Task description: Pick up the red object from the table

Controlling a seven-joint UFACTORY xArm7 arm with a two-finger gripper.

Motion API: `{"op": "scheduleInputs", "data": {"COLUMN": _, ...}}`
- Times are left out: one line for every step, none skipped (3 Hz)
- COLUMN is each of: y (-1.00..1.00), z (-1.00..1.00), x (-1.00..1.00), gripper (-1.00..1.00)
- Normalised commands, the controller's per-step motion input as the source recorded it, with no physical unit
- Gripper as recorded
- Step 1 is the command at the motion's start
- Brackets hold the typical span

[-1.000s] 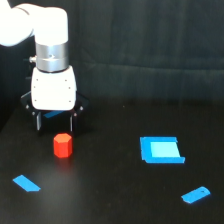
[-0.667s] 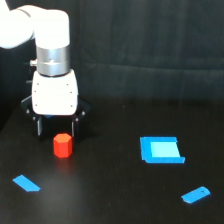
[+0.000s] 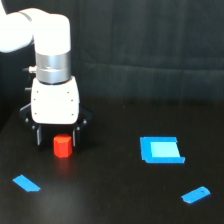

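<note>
The red object point(image 3: 62, 145) is a small chunky red block standing on the black table point(image 3: 110, 200) at the exterior view's left. My gripper point(image 3: 56, 138) hangs straight over it from the white arm, open, with one dark finger on each side of the block. The block's top sits above the fingertips point(image 3: 38, 137), and its upper edge is partly covered by the dark gripper palm. Whether the fingers touch the block cannot be told.
A flat blue square piece point(image 3: 160, 149) lies to the exterior view's right of the block. A small blue strip point(image 3: 26, 183) lies in front left, another blue strip point(image 3: 195, 194) at the front right. A dark curtain hangs behind the table.
The arm has come forward and down, so the open gripper now straddles the red block instead of standing behind it. The block has not moved.
</note>
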Motion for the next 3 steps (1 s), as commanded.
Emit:
{"op": "scheduleInputs", "data": {"y": 0.06, "z": -0.21, "x": -0.02, "gripper": -1.0}}
{"op": "scheduleInputs", "data": {"y": 0.08, "z": -0.17, "x": 0.09, "gripper": -0.95}}
{"op": "scheduleInputs", "data": {"y": 0.04, "z": -0.02, "x": 0.01, "gripper": -0.91}}
